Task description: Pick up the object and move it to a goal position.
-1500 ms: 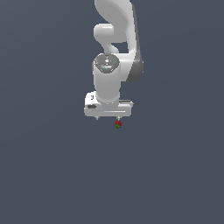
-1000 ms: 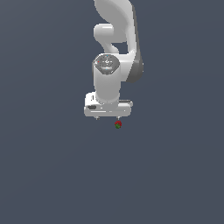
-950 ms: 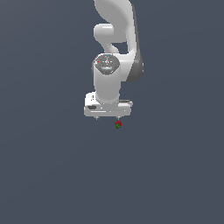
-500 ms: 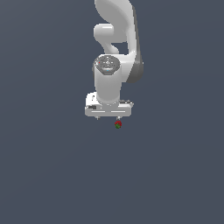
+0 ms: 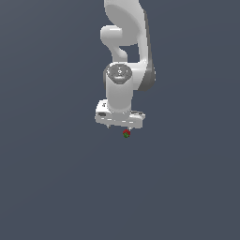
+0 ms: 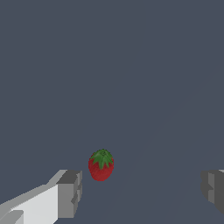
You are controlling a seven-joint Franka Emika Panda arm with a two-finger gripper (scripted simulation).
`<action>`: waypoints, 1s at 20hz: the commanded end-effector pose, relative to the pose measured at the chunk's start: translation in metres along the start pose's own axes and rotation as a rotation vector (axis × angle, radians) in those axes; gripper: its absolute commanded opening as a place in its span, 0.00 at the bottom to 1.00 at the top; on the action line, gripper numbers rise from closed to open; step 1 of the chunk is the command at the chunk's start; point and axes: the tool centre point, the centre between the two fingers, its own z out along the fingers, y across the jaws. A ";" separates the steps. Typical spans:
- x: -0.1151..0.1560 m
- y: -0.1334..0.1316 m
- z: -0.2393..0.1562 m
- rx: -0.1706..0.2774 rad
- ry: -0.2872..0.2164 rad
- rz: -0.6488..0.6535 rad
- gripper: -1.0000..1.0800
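Note:
The object is a tiny red strawberry with a green cap, lying on the dark grey floor just in front of the white hand in the exterior view. In the wrist view the object sits ahead of the open gripper, nearer one grey fingertip than the other fingertip. It lies beyond the pads, not between them. Nothing is held. In the exterior view the gripper hangs under the white arm, and its fingers are mostly hidden by the hand.
Plain dark grey floor surrounds the arm on all sides. The white arm's upper links rise toward the top of the exterior view. No goal marker shows.
The hand has shifted slightly down and to the right in the exterior view. The strawberry has stayed in place.

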 end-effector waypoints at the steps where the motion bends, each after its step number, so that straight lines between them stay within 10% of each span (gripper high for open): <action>1: -0.003 -0.004 0.006 0.004 0.003 0.058 0.96; 20: -0.032 -0.031 0.054 0.031 0.031 0.553 0.96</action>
